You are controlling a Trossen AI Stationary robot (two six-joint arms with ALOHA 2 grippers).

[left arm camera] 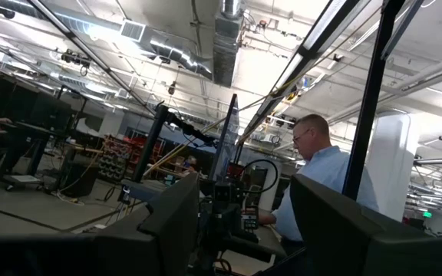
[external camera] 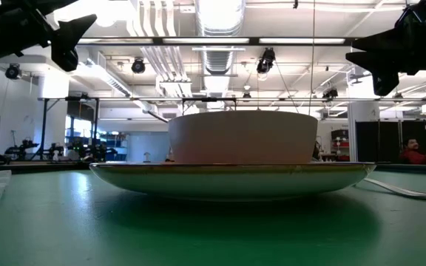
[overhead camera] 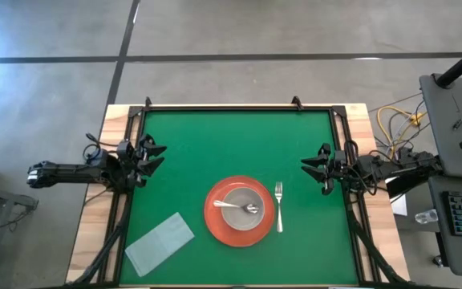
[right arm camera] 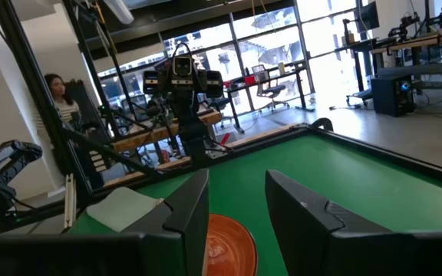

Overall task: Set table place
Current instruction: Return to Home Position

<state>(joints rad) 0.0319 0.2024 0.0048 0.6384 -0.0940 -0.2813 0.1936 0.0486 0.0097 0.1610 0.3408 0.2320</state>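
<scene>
On the green table (overhead camera: 215, 136), near its front edge, lies the orange-red plate (overhead camera: 215, 218). The grey bowl (overhead camera: 237, 197) stands on the plate, and the silver spoon (overhead camera: 243, 208) lies inside the bowl. The silver fork (overhead camera: 279, 206) lies flat on the table just right of the plate. In the low view the bowl (external camera: 239, 137) rises from the plate (external camera: 228, 177). My left gripper (overhead camera: 159, 156) hovers open at the table's left edge, and my right gripper (overhead camera: 315, 172) hovers open at the right edge. Both are above the table with nothing between their fingers.
A pale folded napkin (overhead camera: 159, 243) lies at the near left of the table. Black rails (overhead camera: 231, 107) run along the table's edges. A person (left arm camera: 313, 184) sits beyond the right side, and another (right arm camera: 56, 96) beyond the left. The far half of the table is bare green.
</scene>
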